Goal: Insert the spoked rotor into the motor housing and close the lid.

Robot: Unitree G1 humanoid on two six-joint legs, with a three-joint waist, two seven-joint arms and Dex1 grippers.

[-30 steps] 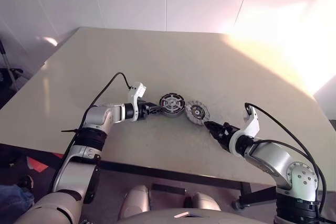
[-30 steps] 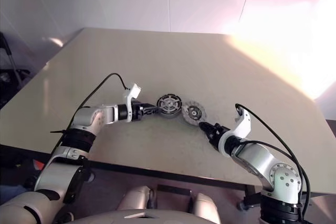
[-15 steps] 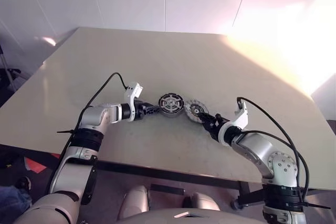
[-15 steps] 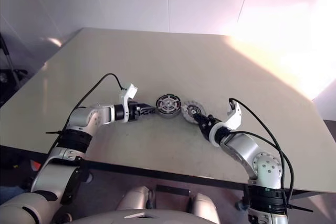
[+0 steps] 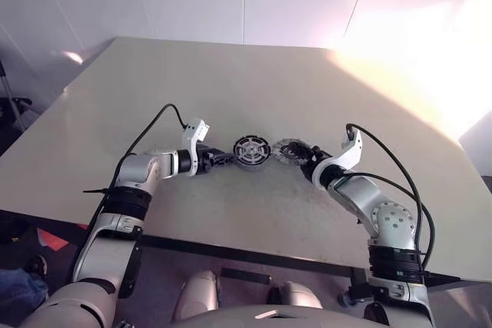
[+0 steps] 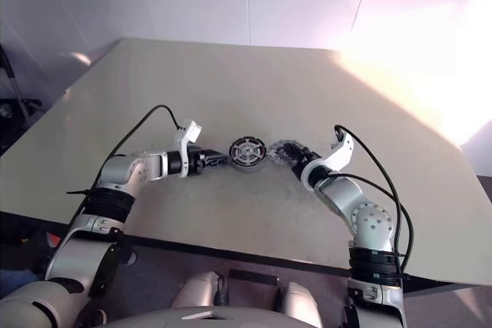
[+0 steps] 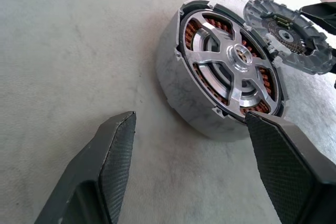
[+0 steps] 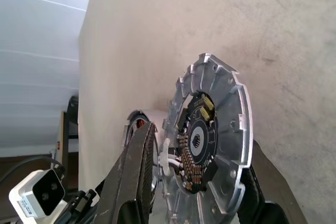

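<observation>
Rotor already sits inside the housing, its silver spokes over copper windings, on the beige tabletop.

Left eye view: the housing rests near the tabletop's middle. The left tool lies just beside it on the robot's left, the lid just beside it on the right, and the right tool is at the lid.

Left wrist view: the left tool's two black fingers stand wide apart, gripping nothing, with the housing ahead of and between them; one finger's tip overlaps the housing's rim, contact uncertain. The lid lies just beyond the housing.

Right wrist view: the right tool straddles the lid, a finger on either side of the disc; whether they press it cannot be told. The housing shows just beyond.
</observation>
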